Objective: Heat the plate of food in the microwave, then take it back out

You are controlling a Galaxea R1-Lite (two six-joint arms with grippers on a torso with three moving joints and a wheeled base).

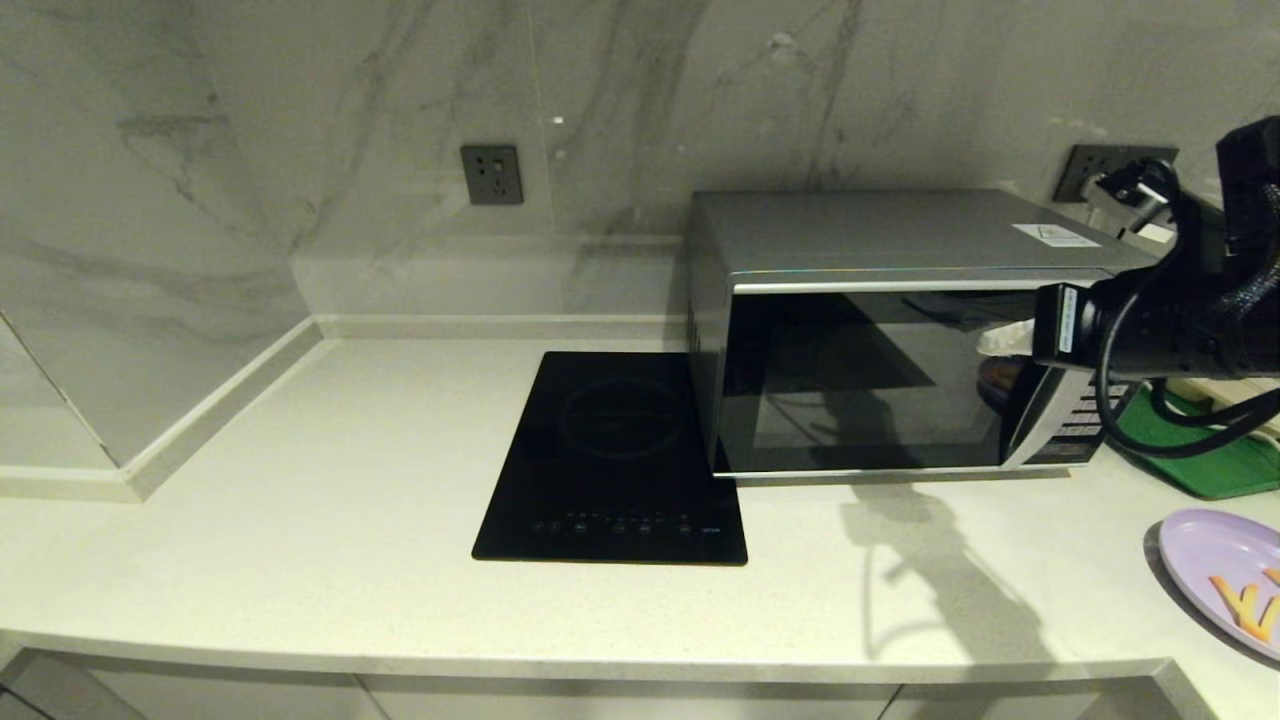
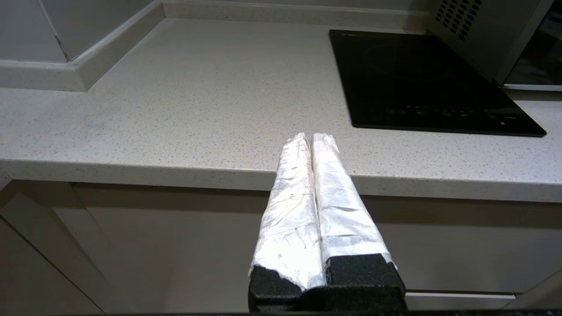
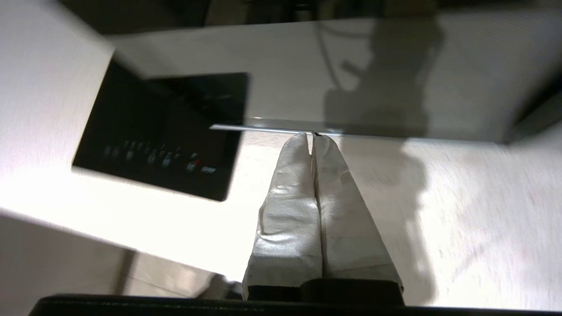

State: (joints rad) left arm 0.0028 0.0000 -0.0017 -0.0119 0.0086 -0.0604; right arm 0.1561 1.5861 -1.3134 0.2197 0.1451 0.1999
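Microwave (image 1: pixel 880 380) door shut, label unreadable; plate of food (image 1: pixel 1225 570) on counter (image 1: pixel 300 500).

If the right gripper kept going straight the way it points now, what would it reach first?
Probably the dark glass door of the silver-grey microwave: the shut right gripper points at its lower edge, though depth is unclear.
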